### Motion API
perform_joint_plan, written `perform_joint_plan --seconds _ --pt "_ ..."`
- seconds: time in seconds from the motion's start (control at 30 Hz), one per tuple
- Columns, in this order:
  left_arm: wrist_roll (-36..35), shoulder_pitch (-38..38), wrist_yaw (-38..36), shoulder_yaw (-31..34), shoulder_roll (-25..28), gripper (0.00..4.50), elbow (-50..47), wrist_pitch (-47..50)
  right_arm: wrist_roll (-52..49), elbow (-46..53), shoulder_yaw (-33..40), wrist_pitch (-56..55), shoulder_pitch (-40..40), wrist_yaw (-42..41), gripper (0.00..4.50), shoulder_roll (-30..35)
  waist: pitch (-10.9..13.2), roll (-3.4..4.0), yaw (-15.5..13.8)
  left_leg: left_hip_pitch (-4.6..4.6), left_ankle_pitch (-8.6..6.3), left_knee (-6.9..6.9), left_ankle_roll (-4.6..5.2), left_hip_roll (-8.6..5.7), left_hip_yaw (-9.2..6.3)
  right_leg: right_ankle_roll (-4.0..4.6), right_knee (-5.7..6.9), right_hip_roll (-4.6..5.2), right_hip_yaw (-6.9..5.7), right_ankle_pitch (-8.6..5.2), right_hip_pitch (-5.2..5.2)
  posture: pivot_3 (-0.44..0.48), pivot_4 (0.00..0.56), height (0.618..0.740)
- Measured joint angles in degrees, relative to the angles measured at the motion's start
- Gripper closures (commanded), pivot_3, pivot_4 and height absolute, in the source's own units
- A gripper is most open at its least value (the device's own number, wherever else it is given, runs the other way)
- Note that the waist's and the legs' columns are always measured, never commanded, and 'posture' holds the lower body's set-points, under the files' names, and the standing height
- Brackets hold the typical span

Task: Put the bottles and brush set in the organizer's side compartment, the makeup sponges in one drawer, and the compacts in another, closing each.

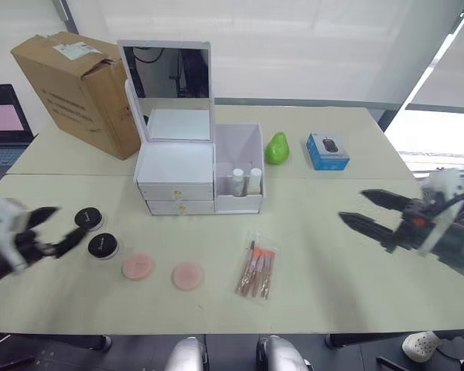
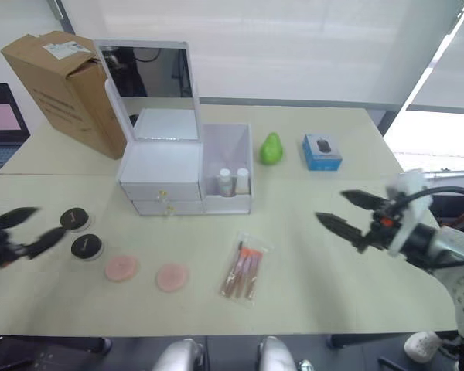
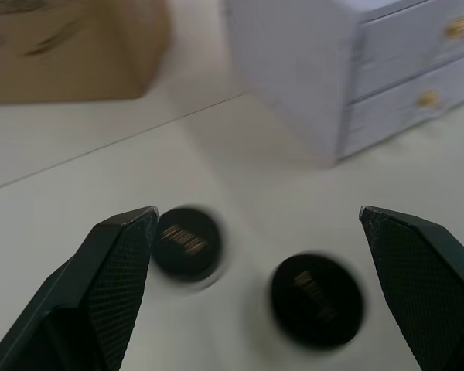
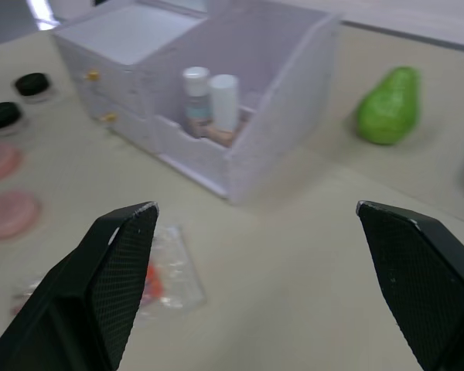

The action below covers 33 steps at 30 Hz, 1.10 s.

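Lying flat: brush set [image 1: 256, 267] in clear bag, prob. orange-handled; both arms' fingers apart.

My two compacts [image 3: 251, 270] blur, their gold lettering unreadable. The organizer [image 4: 216, 116] wall hides the lower halves of the bottles [image 4: 210, 104] inside it. The brush set [image 4: 151, 282] sits partly behind my right gripper [image 4: 255, 286] finger.

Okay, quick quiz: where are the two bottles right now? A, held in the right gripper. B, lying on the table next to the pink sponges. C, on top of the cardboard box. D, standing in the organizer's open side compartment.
D: the two bottles stand upright inside the organizer's side compartment, as the right wrist view also shows.
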State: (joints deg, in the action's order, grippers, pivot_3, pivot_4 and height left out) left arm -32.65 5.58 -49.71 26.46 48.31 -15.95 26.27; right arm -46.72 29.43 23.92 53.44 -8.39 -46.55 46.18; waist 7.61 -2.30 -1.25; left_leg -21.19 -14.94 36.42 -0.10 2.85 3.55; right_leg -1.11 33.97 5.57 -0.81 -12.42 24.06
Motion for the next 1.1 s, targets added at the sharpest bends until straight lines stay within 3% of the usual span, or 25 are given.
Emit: perform_joint_plan --seconds 0.17,0.27,0.43,0.73,0.9,1.1 --pt "-2.62 -7.84 0.83 -15.38 -4.89 0.00 -10.07 5.17 -7.42 1.28 -7.36 10.48 -4.43 3.63 0.04 0.64 -0.25 -0.43 0.13 -0.17 0.19 0.21 0.33 0.00 -0.12 0.03 0.01 -0.32 0.15 0.15 -0.16 0.000 0.150 0.740" --pt "-1.49 -14.49 0.39 -26.36 -9.39 0.19 -10.95 6.61 -11.98 -0.36 -11.82 20.07 -6.93 10.85 0.01 -4.66 -0.30 -0.47 0.23 -0.06 0.19 0.23 0.34 -0.02 -0.20 0.03 -0.01 -0.38 0.15 0.14 -0.36 0.000 0.150 0.740" --pt "4.42 -18.49 -6.84 -38.79 -10.80 1.45 -4.92 2.30 -16.96 -8.41 -11.85 35.35 -8.80 21.25 0.00 -12.77 -0.30 -0.38 0.51 -0.10 0.22 0.35 0.38 -0.03 -0.37 0.06 0.02 -0.52 0.19 0.14 -0.35 0.000 0.150 0.740" --pt "10.71 -23.34 -13.52 -46.34 -16.41 4.41 6.38 -4.33 -32.44 -20.72 -9.90 38.54 -6.54 38.64 0.00 -15.01 -0.33 -0.28 0.46 -0.18 0.24 0.42 0.43 -0.07 -0.48 0.01 -0.03 -0.52 0.20 0.12 -0.49 0.000 0.150 0.740" --pt "15.26 -24.31 -13.31 -49.61 -20.89 4.46 12.23 -7.71 -41.99 -25.20 -9.77 36.94 -6.16 48.20 0.00 -15.15 -0.34 -0.28 0.55 -0.14 0.24 0.42 0.47 -0.07 -0.56 -0.02 -0.10 -0.56 0.19 0.11 -0.74 0.000 0.150 0.740" --pt "21.35 -26.14 -12.80 -51.27 -21.57 4.46 16.97 -12.22 -53.33 -28.12 -15.36 28.79 -6.27 60.06 0.00 -16.61 -0.40 -0.30 1.10 -0.09 0.23 0.42 0.49 -0.02 -0.93 -0.02 -0.12 -0.88 0.37 0.10 -0.93 0.000 0.150 0.740"
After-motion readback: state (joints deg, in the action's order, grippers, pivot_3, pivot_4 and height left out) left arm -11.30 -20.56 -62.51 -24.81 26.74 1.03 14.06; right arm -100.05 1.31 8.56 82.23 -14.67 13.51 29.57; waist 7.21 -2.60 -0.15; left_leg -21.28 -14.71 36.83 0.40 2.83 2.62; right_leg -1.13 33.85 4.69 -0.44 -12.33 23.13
